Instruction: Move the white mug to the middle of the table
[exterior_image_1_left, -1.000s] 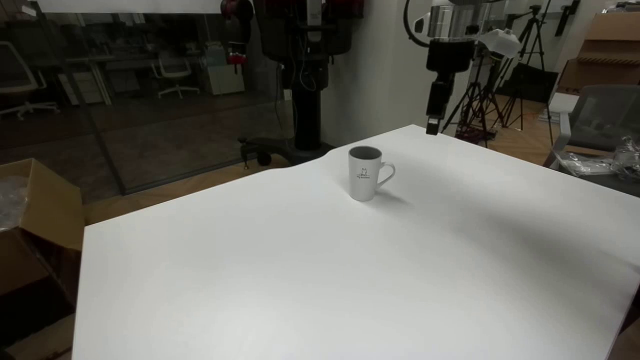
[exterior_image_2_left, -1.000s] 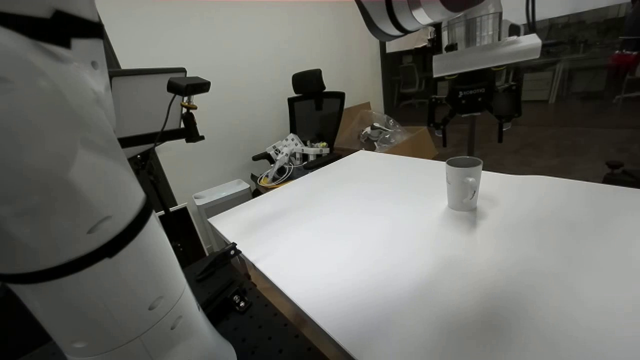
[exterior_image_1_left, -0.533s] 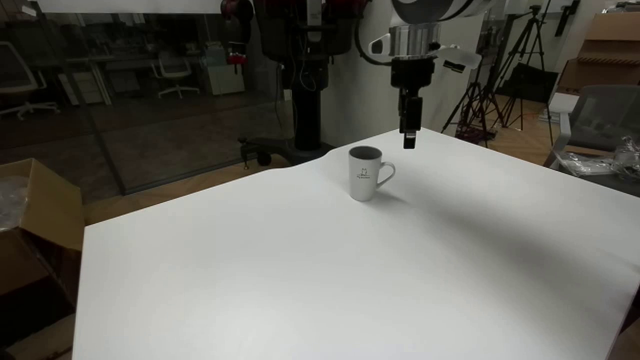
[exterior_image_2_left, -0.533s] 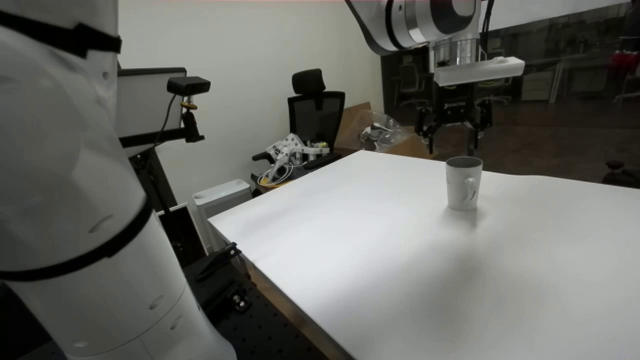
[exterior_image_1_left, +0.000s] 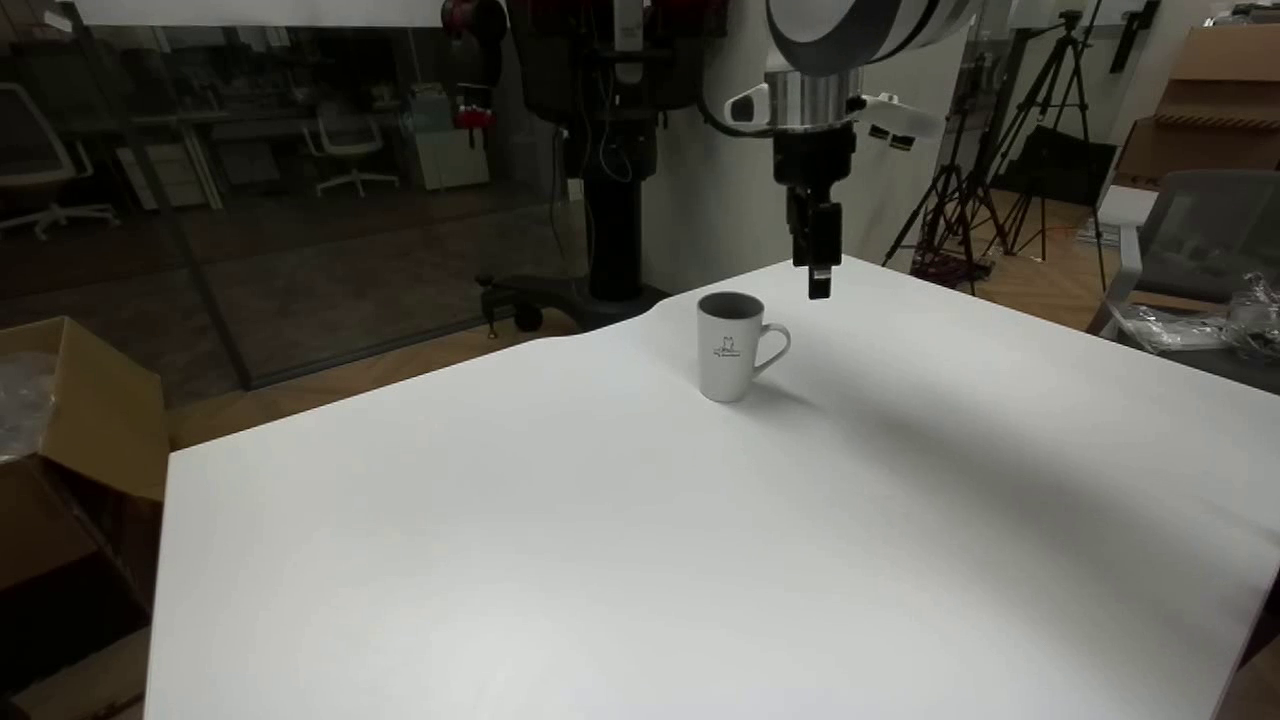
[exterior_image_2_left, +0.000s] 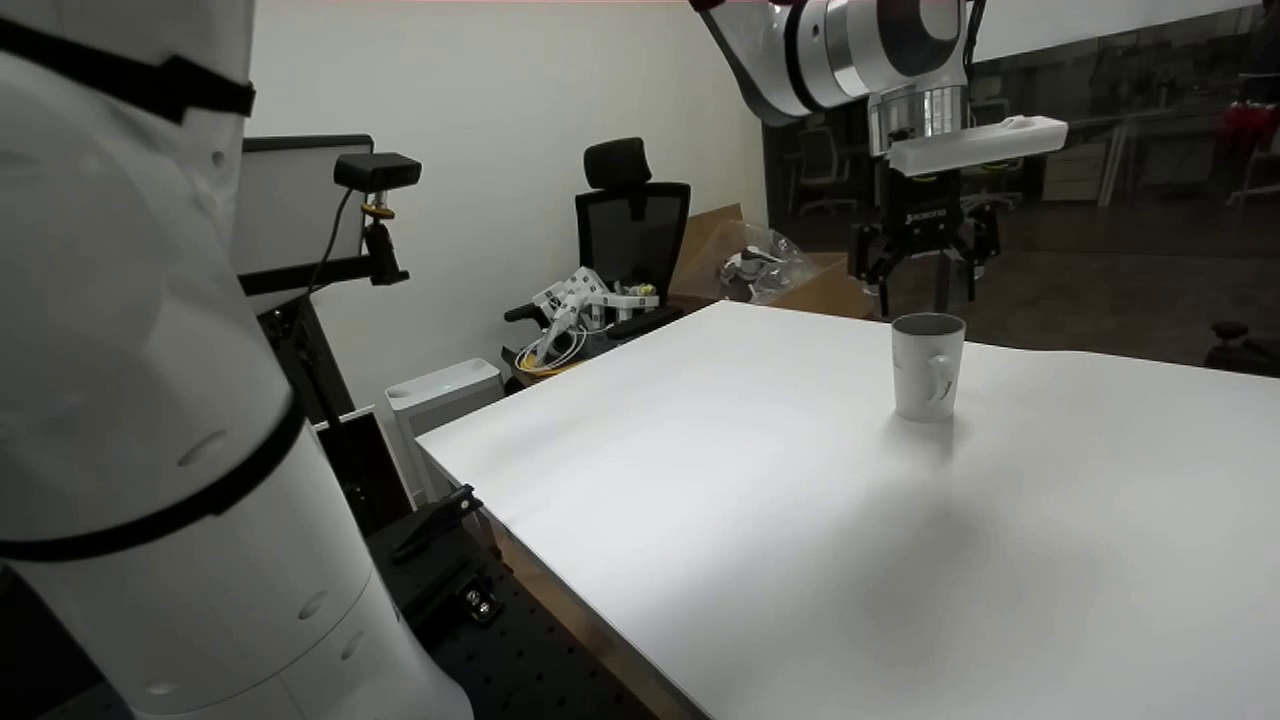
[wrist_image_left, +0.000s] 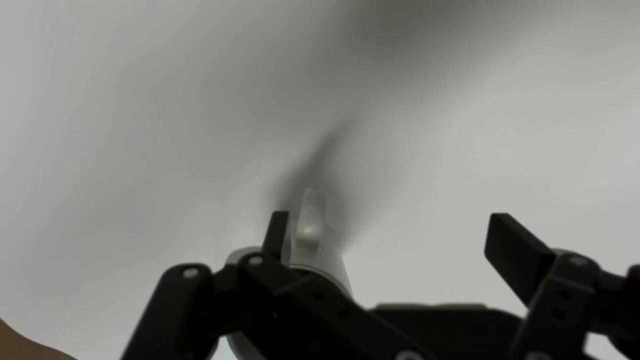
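Note:
The white mug (exterior_image_1_left: 727, 362) stands upright on the white table (exterior_image_1_left: 480, 540), near its far edge, with its handle out to one side. It also shows in an exterior view (exterior_image_2_left: 922, 372), with its handle toward that camera. My gripper (exterior_image_1_left: 820, 285) is open and empty, above the table and higher than the mug's rim; that view shows it to the mug's handle side. In an exterior view its fingers (exterior_image_2_left: 927, 295) hang just above and behind the rim. In the wrist view the mug (wrist_image_left: 325, 250) lies partly hidden behind the left finger of the open gripper (wrist_image_left: 390, 222).
A black robot on a wheeled stand (exterior_image_1_left: 615, 220) stands beyond the table's far edge. A cardboard box (exterior_image_1_left: 105, 410) is beside the table. A chair (exterior_image_2_left: 630, 240) with white parts on its seat and tripods (exterior_image_1_left: 960, 200) stand off the table.
My gripper has moved down and sideways toward the mug, mostly in the first half second, with only a small shift since. It stays open. The mug has not moved.

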